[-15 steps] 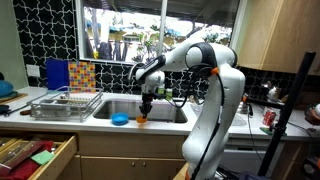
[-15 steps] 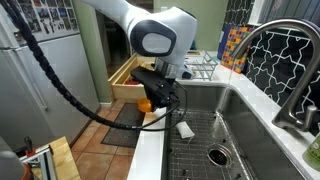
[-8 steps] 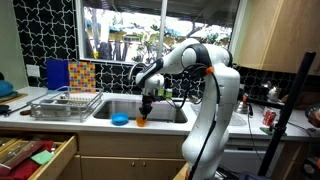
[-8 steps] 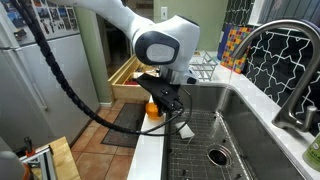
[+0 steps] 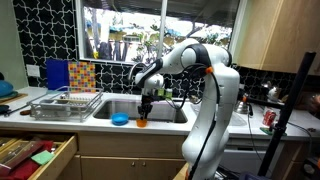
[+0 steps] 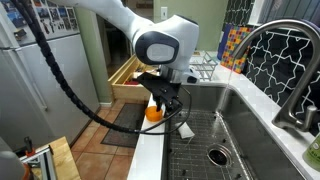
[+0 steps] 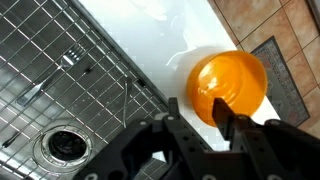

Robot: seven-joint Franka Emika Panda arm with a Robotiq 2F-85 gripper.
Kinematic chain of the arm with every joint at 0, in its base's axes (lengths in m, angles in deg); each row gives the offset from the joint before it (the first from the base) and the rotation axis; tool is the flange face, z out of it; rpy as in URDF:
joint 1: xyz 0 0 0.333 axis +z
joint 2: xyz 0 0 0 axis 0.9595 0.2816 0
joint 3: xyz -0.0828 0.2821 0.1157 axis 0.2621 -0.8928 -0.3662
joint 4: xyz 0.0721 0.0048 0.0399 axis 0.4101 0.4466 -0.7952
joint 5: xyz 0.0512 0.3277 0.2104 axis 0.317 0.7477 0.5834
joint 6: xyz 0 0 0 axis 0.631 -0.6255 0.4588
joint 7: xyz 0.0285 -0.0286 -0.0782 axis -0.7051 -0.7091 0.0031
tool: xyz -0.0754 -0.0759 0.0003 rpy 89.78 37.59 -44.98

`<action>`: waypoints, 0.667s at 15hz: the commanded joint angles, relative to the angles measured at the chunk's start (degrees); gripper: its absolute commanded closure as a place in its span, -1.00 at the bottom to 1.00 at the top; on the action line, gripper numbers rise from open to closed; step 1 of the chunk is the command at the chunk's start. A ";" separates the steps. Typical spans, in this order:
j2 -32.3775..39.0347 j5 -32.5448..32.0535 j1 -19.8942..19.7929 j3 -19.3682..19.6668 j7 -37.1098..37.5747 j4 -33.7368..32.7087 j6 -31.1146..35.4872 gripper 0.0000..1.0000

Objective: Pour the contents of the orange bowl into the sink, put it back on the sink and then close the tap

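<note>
The orange bowl (image 7: 232,82) sits upright on the pale counter strip at the front edge of the sink (image 7: 60,85). It also shows in both exterior views (image 5: 142,121) (image 6: 153,113). My gripper (image 7: 198,108) hangs just above it, fingers spread. One finger is over the bowl's inside, the other just outside its rim on the sink side. Whether the fingers touch the rim is unclear. The gripper also shows in both exterior views (image 5: 146,108) (image 6: 166,106). The curved silver tap (image 6: 268,50) stands at the far side of the basin.
A blue bowl (image 5: 120,119) sits on the counter edge next to the orange one. A wire dish rack (image 5: 65,103) stands beside the sink. A wooden drawer (image 5: 35,155) is pulled open below. A wire grid and drain (image 7: 65,145) cover the basin floor.
The gripper has shifted slightly at the counter edge, and more of the orange bowl now shows beneath it. The bowl has been lowered onto the counter and let go.
</note>
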 commanded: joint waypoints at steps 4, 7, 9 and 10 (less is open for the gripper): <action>-3.11 -5.94 -0.18 -0.05 2.65 -0.70 0.46 -0.93; -3.82 -6.54 -0.10 -0.01 3.16 -0.87 0.62 -0.88; -3.35 -6.53 -0.10 -0.08 3.16 -0.86 0.62 -0.93; -3.21 -6.53 -0.11 -0.10 3.15 -0.86 0.62 -0.97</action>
